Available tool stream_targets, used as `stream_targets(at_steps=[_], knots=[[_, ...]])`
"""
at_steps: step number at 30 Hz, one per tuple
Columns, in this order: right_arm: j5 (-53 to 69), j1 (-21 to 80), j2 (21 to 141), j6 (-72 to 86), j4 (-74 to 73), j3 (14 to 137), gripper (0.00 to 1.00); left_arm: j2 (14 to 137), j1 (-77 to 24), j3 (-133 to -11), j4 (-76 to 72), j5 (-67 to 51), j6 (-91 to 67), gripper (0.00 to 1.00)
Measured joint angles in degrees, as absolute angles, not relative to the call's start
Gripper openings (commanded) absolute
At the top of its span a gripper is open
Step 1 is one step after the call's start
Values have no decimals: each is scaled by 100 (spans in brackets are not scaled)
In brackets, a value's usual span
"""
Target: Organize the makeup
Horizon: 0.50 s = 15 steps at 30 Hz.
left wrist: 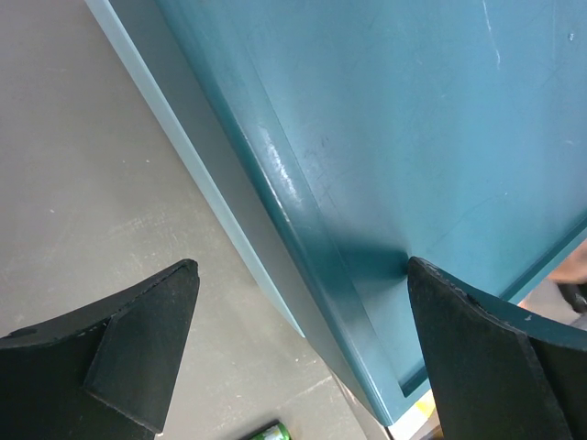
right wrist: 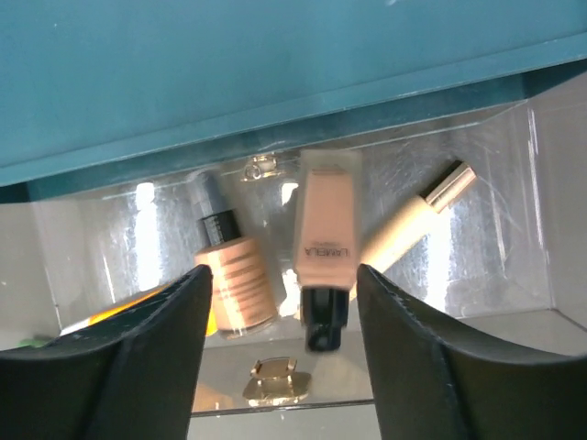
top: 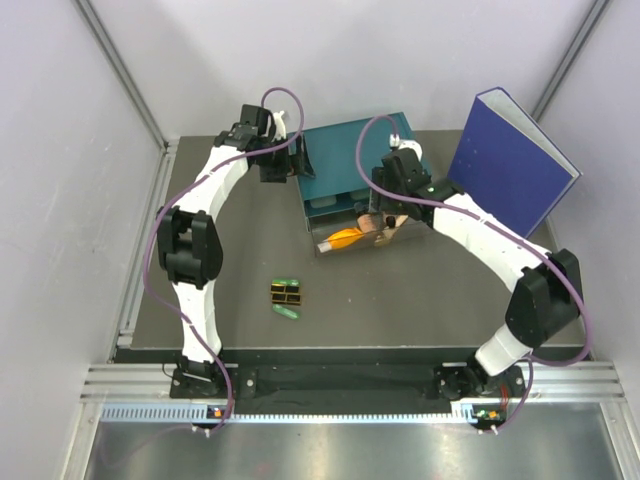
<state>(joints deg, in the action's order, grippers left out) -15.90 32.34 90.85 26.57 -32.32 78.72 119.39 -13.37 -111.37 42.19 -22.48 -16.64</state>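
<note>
- The box (top: pixel 350 160) is in the middle, and its clear drawer (right wrist: pixel 541 211) is pulled out at the front.
- R gripper (right wrist: pixel 284 275) hangs just above the drawer w/ fingers wide apart and nothing between them. I think it is ready to reach in, or it has let an item go.
- In the drawer: orange tube (top: pixel 341 238), a bottle (right wrist: pixel 234 284), a tan tube (right wrist: pixel 326 229) and a stick (right wrist: pixel 408 225). They lie loose, not in a row.
- L gripper (left wrist: pixel 301 270) is at the box's left edge, also spread wide and empty, one finger over the lid, one over the table. Probably it steadies the box; I cannot tell if it touches.
- The cases (top: pixel 286 294) and green capsules (top: pixel 288 312) lie well in front of the box, to the left, so the job is approx. half done.
- A binder (top: pixel 510 165) stands right of the box.
</note>
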Motion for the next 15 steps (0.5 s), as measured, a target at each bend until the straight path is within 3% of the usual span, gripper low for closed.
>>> stream_targets(at_steps=[9,15], knots=[[-1575,3133,8943,2554,-3341,7872,72,11994,-1337,-11236,4292,-2276,-1699,99],[-1444,3133,8217,2346,-3391,7671,69,12029,-1337,-11277,4316,-2298,-1697,99]])
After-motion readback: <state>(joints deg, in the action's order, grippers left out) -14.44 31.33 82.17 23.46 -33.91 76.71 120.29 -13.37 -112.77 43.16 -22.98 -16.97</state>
